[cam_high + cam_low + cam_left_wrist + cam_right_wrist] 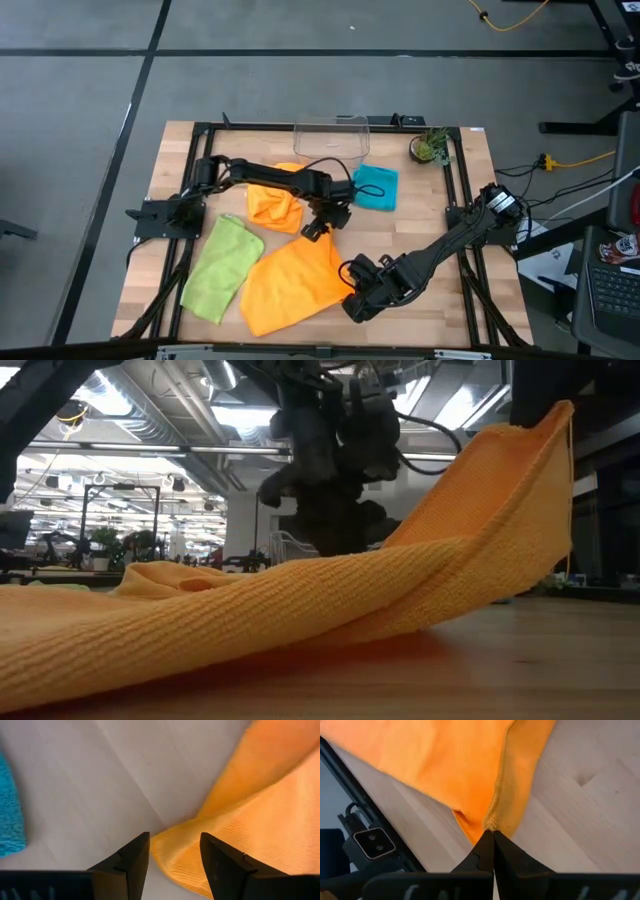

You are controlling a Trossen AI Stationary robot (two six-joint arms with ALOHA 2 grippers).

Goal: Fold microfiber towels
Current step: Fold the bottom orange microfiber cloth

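Pinching one corner of the spread orange towel [290, 285] near the counter's [470, 190] front edge, our right claw [492, 834] is clamped tight — our left claw [175, 852] hovers part-open over the far corner. Lifting early, we'd likely drag the towel askew.

Even overhead light, soft shadows; low view's backlit foreground is blurred.

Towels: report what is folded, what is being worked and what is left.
Done: the teal towel looks folded small by the clear bin. In hand: the right gripper is shut on a corner of the spread orange towel; the left gripper is open over its far corner. Left: the crumpled orange towel and the green towel.
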